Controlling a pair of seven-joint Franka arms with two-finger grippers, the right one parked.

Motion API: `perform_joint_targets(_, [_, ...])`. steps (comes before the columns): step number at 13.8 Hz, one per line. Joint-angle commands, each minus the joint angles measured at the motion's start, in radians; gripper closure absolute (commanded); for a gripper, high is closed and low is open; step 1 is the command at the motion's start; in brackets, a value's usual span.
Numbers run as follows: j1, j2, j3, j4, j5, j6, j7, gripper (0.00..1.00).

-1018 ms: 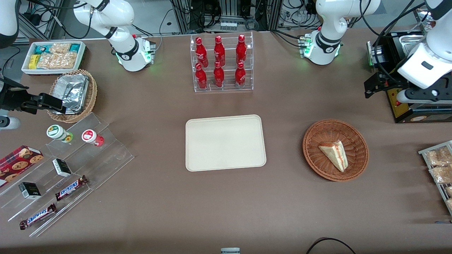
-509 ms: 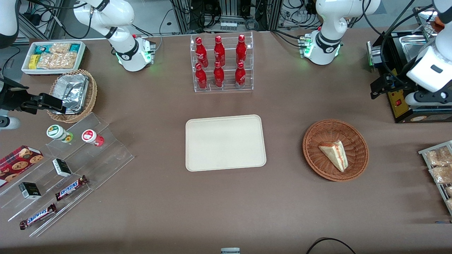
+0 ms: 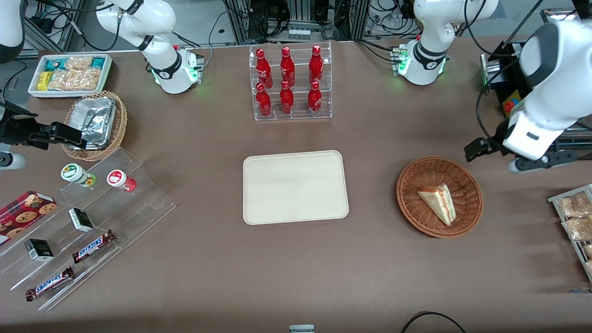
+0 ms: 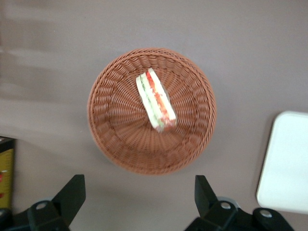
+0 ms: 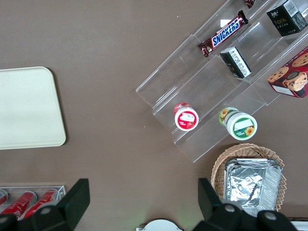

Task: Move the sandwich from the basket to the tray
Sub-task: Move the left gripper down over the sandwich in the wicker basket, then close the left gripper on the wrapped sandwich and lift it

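The sandwich (image 3: 438, 202), a pale wedge with a red filling stripe, lies in the round reddish-brown wicker basket (image 3: 407, 185). The cream tray (image 3: 295, 187) lies empty at the table's middle, beside the basket. My left gripper (image 3: 539, 162) hangs high over the table just off the basket's rim, toward the working arm's end and a little farther from the front camera. In the left wrist view the gripper (image 4: 138, 185) is open and empty. The basket (image 4: 110, 120) and the sandwich (image 4: 155, 100) lie ahead of it, and a tray corner (image 4: 286, 163) shows.
A clear rack of red bottles (image 3: 289, 83) stands farther from the camera than the tray. A black machine (image 3: 497, 76) and a rack of snack bags (image 3: 576, 222) are at the working arm's end. A stepped acrylic shelf (image 3: 92, 222), a foil-filled tan basket (image 3: 95, 122) and a white snack bin (image 3: 69, 74) are at the parked arm's end.
My left arm has swung from over the black machine toward the basket, coming nearer to the front camera. The sandwich, basket and tray have not moved.
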Motion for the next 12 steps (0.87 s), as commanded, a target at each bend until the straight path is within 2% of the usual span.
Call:
perform_joint_targets(1, [0.004,-0.035,-0.009,-0.185,0.002,0.220,-0.165,0.00])
perform_joint_targets(2, [0.004,-0.019,-0.009,-0.226,0.001,0.298,-0.215,0.00])
perform_joint_targets(6, [-0.004,0.122,-0.011,-0.236,0.000,0.476,-0.366,0.00])
perform_joint_targets(12, [-0.009,0.252,-0.028,-0.233,-0.002,0.595,-0.402,0.00])
